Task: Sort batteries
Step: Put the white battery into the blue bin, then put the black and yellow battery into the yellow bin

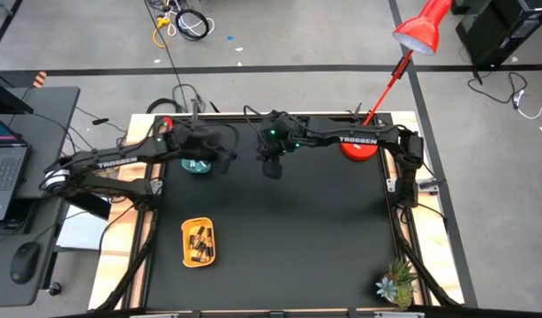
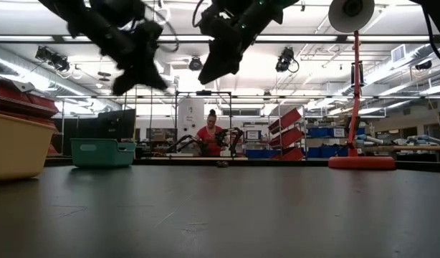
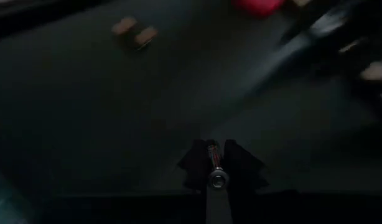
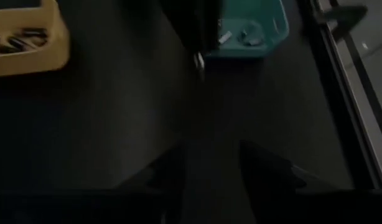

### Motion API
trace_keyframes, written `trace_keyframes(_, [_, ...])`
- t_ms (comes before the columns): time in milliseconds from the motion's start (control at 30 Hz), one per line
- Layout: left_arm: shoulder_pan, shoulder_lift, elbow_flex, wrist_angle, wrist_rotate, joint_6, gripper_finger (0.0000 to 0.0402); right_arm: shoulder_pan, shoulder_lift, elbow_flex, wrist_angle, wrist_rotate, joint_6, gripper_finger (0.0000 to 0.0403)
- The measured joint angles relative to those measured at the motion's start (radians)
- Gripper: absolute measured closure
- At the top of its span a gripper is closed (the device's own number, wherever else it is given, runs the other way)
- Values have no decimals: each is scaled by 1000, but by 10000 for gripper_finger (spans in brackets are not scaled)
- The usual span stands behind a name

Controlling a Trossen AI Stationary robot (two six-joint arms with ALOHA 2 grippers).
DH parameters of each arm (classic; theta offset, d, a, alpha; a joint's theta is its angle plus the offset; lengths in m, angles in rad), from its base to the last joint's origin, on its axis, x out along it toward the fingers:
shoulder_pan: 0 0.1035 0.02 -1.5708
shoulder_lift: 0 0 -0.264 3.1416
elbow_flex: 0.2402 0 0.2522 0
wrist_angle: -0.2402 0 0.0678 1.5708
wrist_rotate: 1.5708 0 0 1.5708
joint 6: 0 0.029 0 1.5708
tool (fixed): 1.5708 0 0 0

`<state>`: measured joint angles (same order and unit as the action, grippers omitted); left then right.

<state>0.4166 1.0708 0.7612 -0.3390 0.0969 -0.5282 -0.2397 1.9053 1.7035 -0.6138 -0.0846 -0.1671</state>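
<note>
I see the left gripper (image 3: 217, 168) with its fingers pinching one battery (image 3: 214, 167), a thin cylinder with a silver end and reddish body, in the lower centre of the left wrist frame. The right gripper (image 4: 209, 165) has its fingers spread, empty. More dark batteries (image 1: 200, 242) lie in the yellow tray (image 1: 187, 256), lower left on the worktop (image 1: 297, 238).

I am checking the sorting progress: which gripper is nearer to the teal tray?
Left. The left gripper hangs right beside the teal tray, holding a battery. The right gripper hangs farther toward the table's middle.
</note>
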Motion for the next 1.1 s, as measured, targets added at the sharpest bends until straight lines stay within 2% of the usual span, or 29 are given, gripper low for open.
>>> trace_keyframes(200, [82, -77, 0, -384, -180, -5, 370, -26, 0, -1, -37, 14, 11, 242])
trace_keyframes(333, [135, -79, -1, -516, -278, 5, 370, -41, 4, -1, -14, 14, 10, 246])
trace_keyframes(467, [181, -71, -36, -510, -309, 6, 354, -54, 6, -2, 14, 14, 9, 247])
trace_keyframes(733, [218, -56, -148, -486, -301, -48, 335, -64, 6, -2, 39, 13, 11, 247])
trace_keyframes(1000, [218, -57, -87, -468, -286, -13, 270, -75, 6, -2, 24, 13, 18, 247])
trace_keyframes(1100, [218, -57, -30, -471, -287, 21, 256, -100, 6, -2, 1, 13, 79, 247])
